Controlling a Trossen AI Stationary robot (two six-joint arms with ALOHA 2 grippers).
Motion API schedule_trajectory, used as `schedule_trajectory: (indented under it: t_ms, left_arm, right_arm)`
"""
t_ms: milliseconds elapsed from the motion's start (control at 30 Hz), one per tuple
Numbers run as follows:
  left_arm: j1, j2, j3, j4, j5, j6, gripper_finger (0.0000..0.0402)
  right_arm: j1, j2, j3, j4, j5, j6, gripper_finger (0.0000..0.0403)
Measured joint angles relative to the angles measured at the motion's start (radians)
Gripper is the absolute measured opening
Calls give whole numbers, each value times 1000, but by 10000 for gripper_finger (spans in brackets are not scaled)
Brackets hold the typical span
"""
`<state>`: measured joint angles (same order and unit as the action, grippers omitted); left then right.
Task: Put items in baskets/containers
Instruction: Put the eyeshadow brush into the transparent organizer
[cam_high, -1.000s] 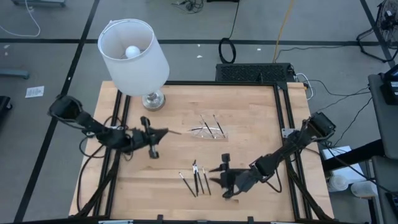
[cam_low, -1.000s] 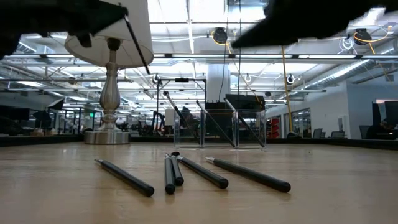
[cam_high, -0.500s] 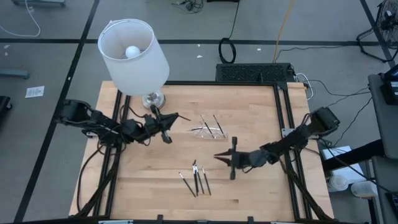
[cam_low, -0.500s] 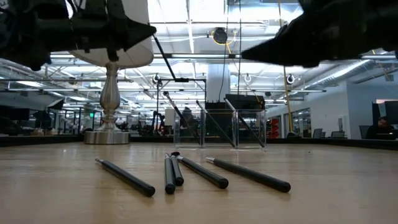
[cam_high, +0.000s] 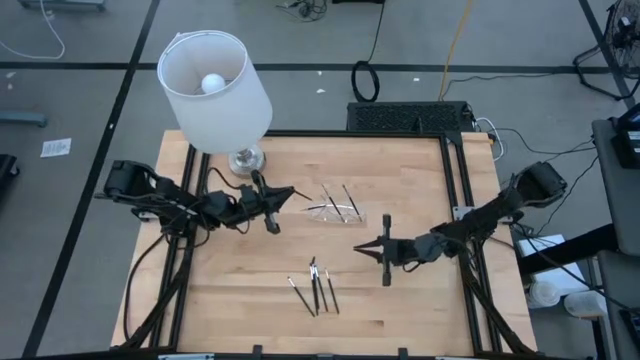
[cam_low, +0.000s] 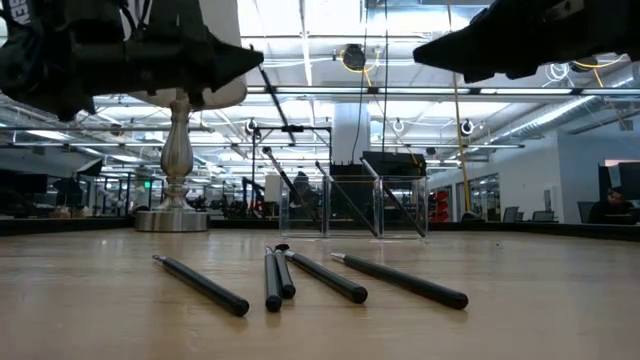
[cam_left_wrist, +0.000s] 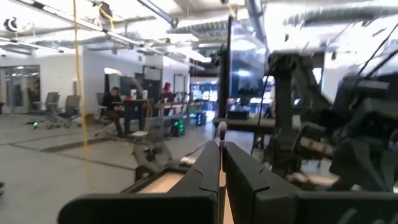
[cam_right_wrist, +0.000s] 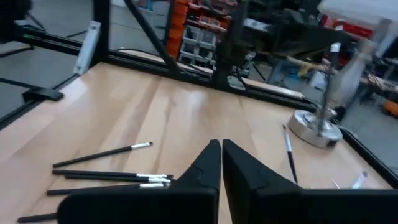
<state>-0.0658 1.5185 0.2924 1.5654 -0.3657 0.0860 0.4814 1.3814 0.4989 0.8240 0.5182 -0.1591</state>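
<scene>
Pinching one stick (cam_left_wrist: 221, 144), left gripper (cam_high: 283, 192) beside the tray (cam_high: 335, 210).

light: bright, even, overhead ceiling strips | shadows: faint | blur: both wrist views soft | glare: mild on ceiling

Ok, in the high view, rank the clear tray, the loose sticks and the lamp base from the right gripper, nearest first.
From the right gripper:
1. Clear tray, just beyond it toward the table's middle.
2. Loose sticks, near the front edge, barely farther.
3. Lamp base, far back-left corner.

Bare table (cam_high: 400, 180) lies around the clear tray (cam_high: 336, 211); the lamp (cam_high: 215, 90) (far-left corner) crowds that side.
</scene>
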Motion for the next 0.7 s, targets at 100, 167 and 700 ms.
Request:
schedule_trajectory:
  t_ms: [100, 167, 700]
  left_arm:
    - [-4, 15, 29, 0, 35, -2, 8]
    - [-9, 32, 49, 0, 55, 12, 8]
    - [29, 247, 134, 1, -56, -39, 8]
  right_arm:
    - [10, -1, -1, 72, 0, -51, 5]
    - [18, -1, -1, 112, 1, -89, 2]
    - [25, 0, -1, 121, 0, -141, 1]
